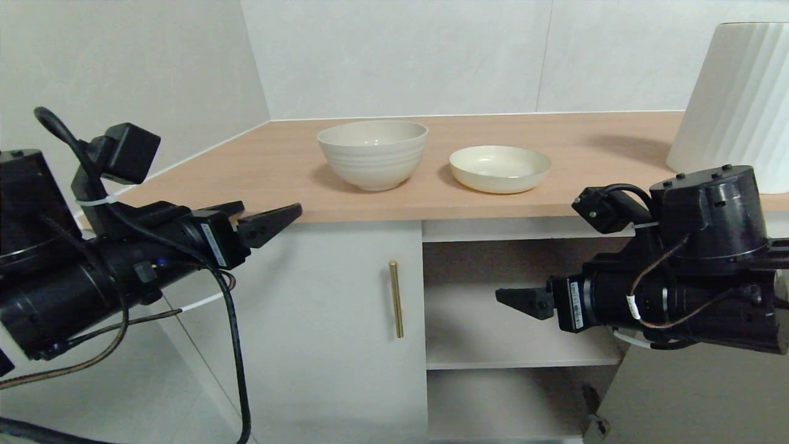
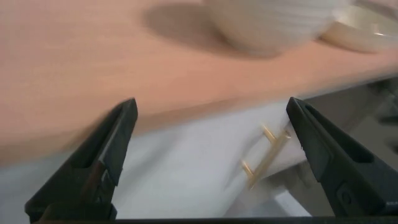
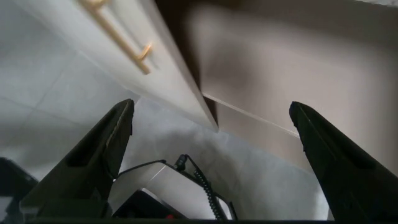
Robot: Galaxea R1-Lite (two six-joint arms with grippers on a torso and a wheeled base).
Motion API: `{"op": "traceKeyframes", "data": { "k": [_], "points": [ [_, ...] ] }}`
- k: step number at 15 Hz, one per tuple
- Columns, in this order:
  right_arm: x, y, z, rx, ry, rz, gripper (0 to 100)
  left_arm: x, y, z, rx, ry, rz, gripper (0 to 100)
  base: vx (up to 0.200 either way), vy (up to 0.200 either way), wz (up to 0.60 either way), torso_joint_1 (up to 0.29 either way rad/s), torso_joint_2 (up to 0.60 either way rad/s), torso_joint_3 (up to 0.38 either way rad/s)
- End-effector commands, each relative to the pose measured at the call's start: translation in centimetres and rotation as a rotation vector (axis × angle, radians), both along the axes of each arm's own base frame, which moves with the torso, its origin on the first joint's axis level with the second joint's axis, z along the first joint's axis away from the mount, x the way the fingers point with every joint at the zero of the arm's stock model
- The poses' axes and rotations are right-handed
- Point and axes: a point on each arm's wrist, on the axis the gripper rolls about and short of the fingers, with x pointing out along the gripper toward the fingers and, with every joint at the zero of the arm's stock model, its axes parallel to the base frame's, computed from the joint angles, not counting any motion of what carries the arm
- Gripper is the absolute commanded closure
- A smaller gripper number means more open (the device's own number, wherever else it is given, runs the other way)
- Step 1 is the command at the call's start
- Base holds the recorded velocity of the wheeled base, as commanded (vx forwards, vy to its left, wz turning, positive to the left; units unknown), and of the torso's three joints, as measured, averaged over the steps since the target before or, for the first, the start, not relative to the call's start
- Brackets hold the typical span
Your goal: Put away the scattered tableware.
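Note:
A deep cream ribbed bowl and a shallow cream bowl stand side by side on the wooden countertop. My left gripper is open and holds nothing. It hovers just before the counter's front edge, left of and lower than the deep bowl. My right gripper is also open with nothing in it. It sits below counter level, in front of the open cabinet compartment.
The left cabinet door is shut and has a brass handle. The right door is swung open and shelves show inside. A tall white ribbed object stands at the counter's right end.

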Motion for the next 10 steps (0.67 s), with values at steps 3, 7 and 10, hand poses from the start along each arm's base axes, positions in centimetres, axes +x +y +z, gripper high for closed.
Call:
{"op": "traceKeyframes", "data": {
  "k": [3, 7, 10],
  "points": [
    [-0.1, -0.1, 0.0, -0.008, -0.009, 0.007, 0, -2.6, 0.6, 1.4, -0.008, -0.025, -0.005, 0, 0.000, 0.000, 0.00, 0.000, 0.00, 0.000],
    [-0.7, 0.0, 0.2, -0.001, -0.013, 0.032, 0, -8.2, 1.9, 3.7, -0.022, -0.060, -0.056, 0, 0.000, 0.000, 0.00, 0.000, 0.00, 0.000],
    [-0.7, 0.0, 0.2, -0.001, -0.013, 0.031, 0, -8.2, 1.9, 3.9, -0.026, -0.067, -0.060, 0, 0.000, 0.000, 0.00, 0.000, 0.00, 0.000]
  ]
}}
